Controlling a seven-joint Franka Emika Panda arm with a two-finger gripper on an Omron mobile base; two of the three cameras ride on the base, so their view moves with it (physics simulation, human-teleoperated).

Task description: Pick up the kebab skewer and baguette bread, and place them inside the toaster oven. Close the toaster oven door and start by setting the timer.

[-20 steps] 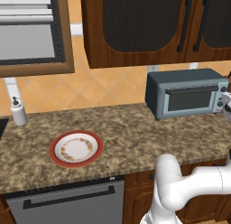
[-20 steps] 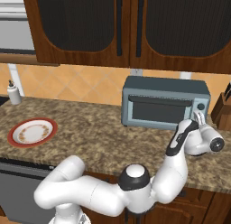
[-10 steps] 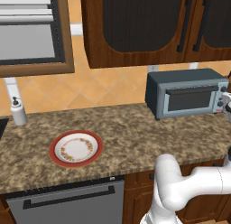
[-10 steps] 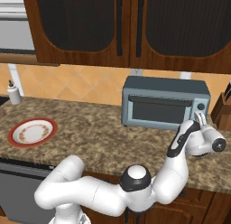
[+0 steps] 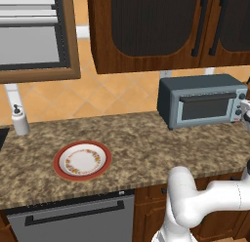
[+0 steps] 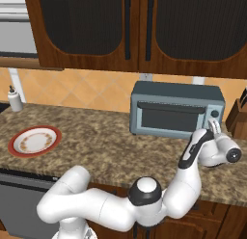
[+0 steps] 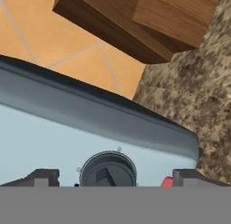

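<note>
Gripper spread wide, straddling timer knob on oven right panel, dead ahead between fingertips; door shut.

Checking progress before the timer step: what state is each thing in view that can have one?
toaster oven door: shut
toaster oven: upright on the counter by the wall
plate: bare, no food on it
knob: between the open fingertips, not gripped
pincer: open, at the oven's knob panel
upper cabinet doors: shut

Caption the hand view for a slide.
Open end effector straddles a toaster oven knob, wooden block behind.
</note>
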